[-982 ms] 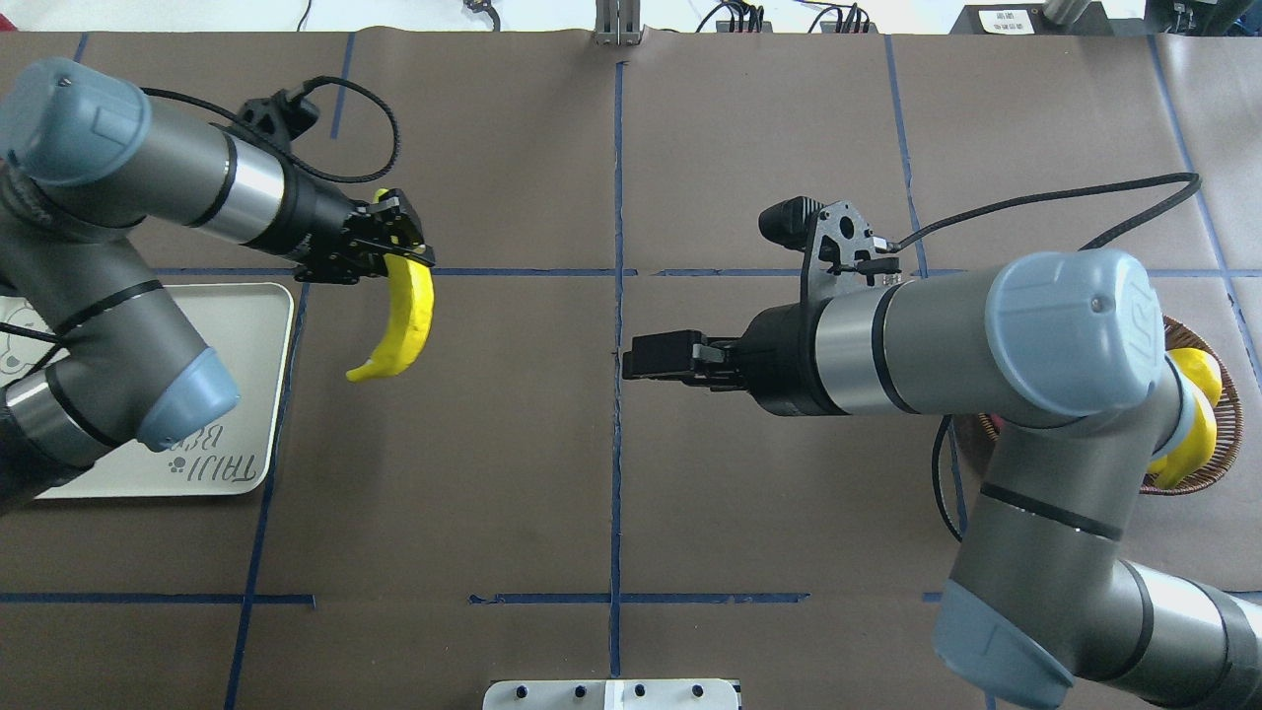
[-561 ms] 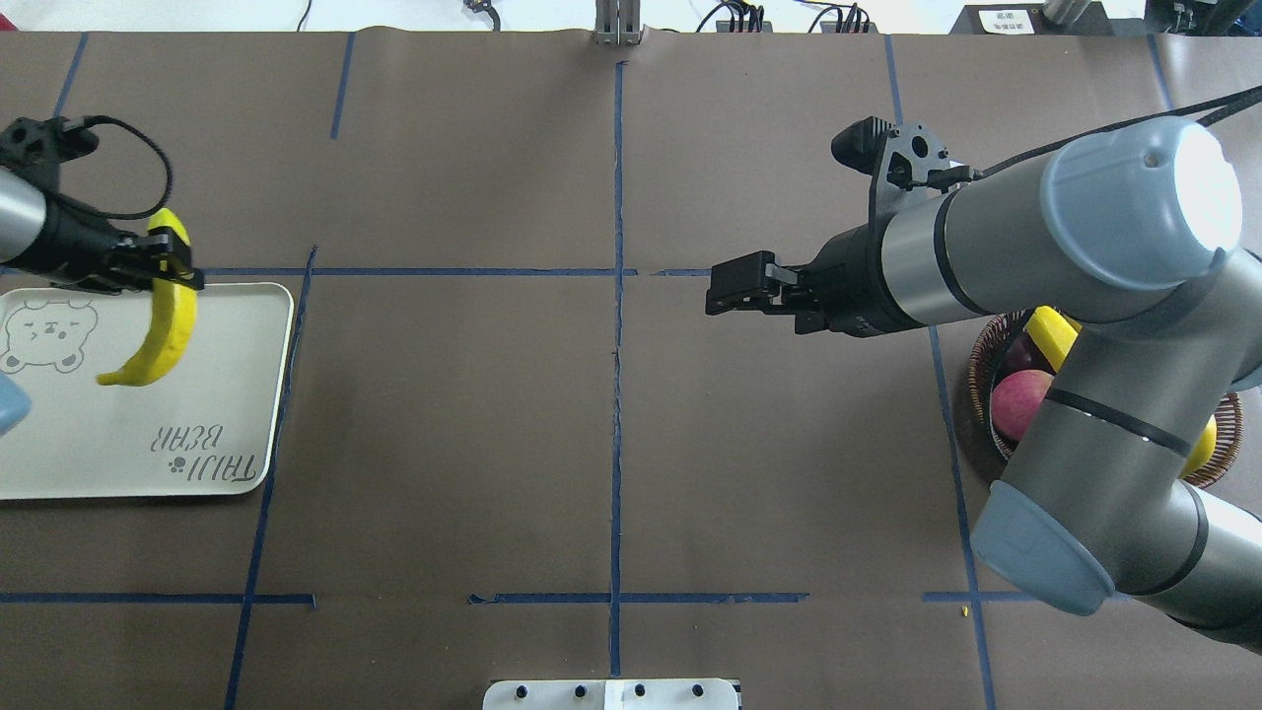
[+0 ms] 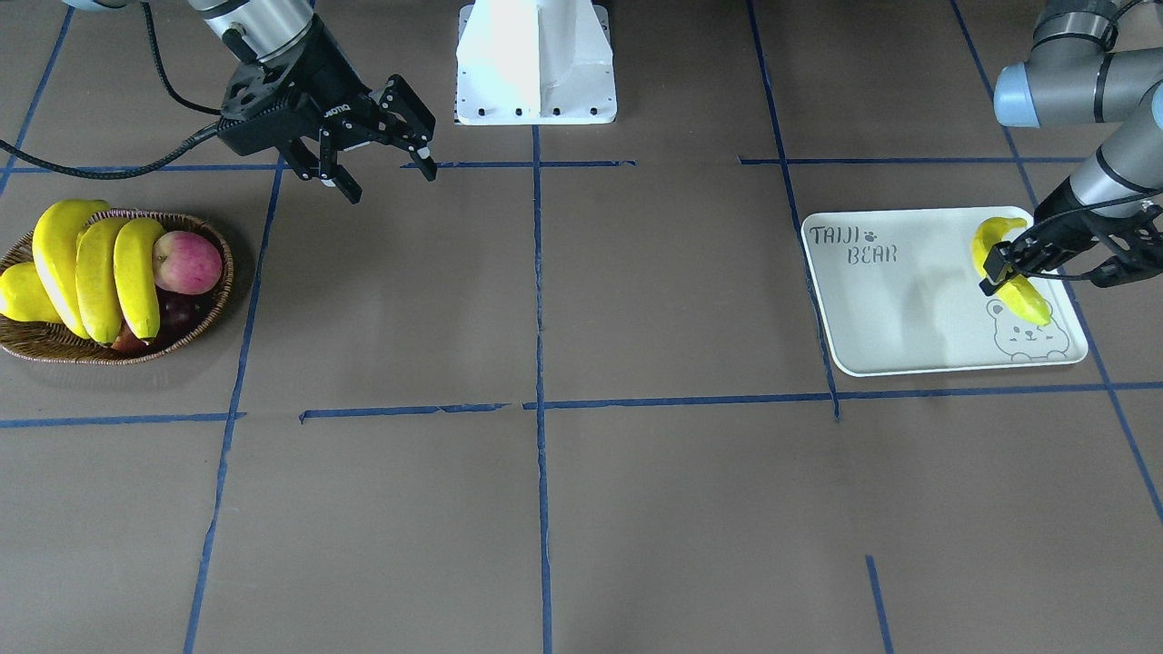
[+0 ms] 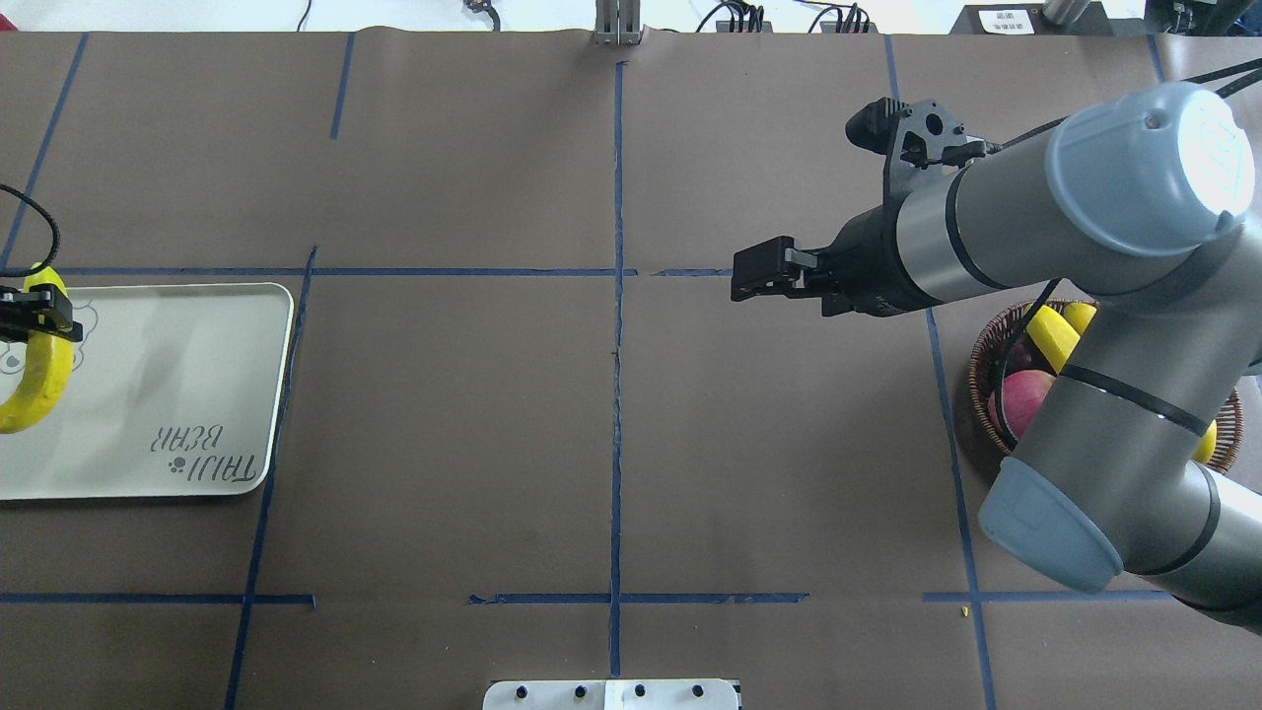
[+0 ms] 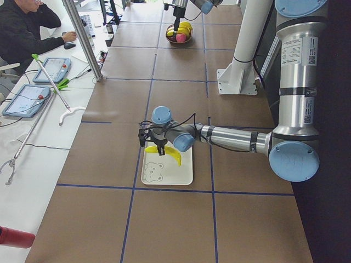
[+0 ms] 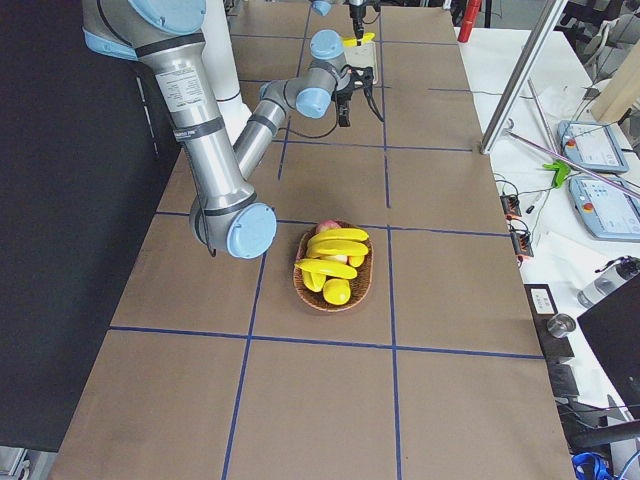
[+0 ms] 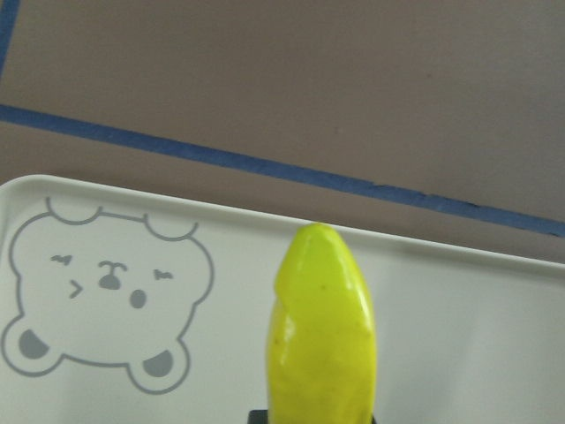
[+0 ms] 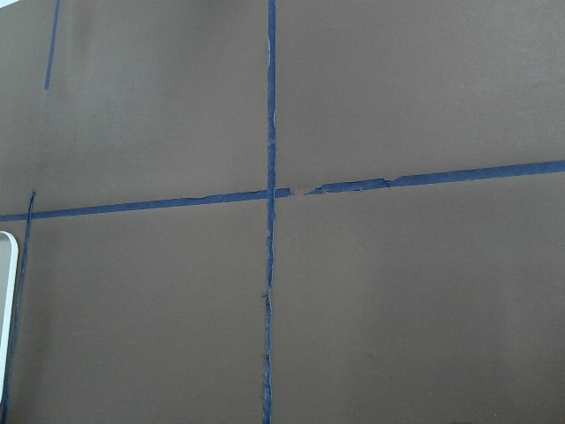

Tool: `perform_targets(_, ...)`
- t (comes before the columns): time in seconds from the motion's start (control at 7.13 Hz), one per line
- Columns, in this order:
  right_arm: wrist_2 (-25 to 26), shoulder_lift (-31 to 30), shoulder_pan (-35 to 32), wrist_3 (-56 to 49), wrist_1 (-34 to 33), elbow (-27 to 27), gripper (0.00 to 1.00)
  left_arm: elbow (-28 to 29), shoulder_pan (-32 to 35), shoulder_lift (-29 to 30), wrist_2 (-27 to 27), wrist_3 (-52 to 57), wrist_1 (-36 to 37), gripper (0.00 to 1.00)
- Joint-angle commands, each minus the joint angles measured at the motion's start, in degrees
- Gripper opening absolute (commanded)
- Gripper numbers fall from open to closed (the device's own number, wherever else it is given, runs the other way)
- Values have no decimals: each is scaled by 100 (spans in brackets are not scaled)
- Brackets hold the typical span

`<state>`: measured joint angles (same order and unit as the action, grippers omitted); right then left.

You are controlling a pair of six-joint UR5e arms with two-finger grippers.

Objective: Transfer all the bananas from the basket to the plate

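Note:
My left gripper (image 3: 998,263) is shut on one banana (image 3: 1010,282) and holds it over the white plate (image 3: 909,309) by the printed bear. The left wrist view shows that banana (image 7: 322,336) above the plate (image 7: 477,344). In the overhead view the banana (image 4: 30,385) hangs at the plate's (image 4: 168,375) left end. Three bananas (image 3: 95,272) lie in the wicker basket (image 3: 54,350) at the other end of the table. My right gripper (image 3: 389,180) is open and empty, between the table's middle and the basket (image 4: 979,355).
A red apple (image 3: 186,262) and a squat yellow fruit (image 3: 16,295) share the basket. The robot's white base (image 3: 536,64) stands at the table's near edge. Blue tape lines cross the brown mat. Operators' tablets lie on a side bench (image 5: 33,98).
My left gripper has carried the banana leftward, from beside the plate to over its bear corner. My right arm has drawn back from the table's middle towards the basket side.

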<state>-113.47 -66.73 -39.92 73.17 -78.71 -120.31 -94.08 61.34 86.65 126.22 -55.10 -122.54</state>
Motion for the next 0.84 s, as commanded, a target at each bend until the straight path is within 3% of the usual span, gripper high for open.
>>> perform_targets(0.0, 0, -7, -24, -5, -4, -10, 100, 223, -34, -34, -150, 8, 2, 0)
perform_targets(0.28, 0, 2, -33, -5, -4, -1, 100, 363, -43, 19, -203, 17, -7, 4)
perform_targets(0.42, 0, 2, -51, -5, -13, 8, 100, 425, -43, 2, -221, 156, -59, 91)
perform_targets(0.56, 0, 2, -60, -5, -4, -1, 100, 408, -35, 1, -308, 279, -68, 99)
perform_targets(0.7, 0, -15, -77, -5, -13, 8, 100, 338, -26, 10, -291, 289, -69, 99)
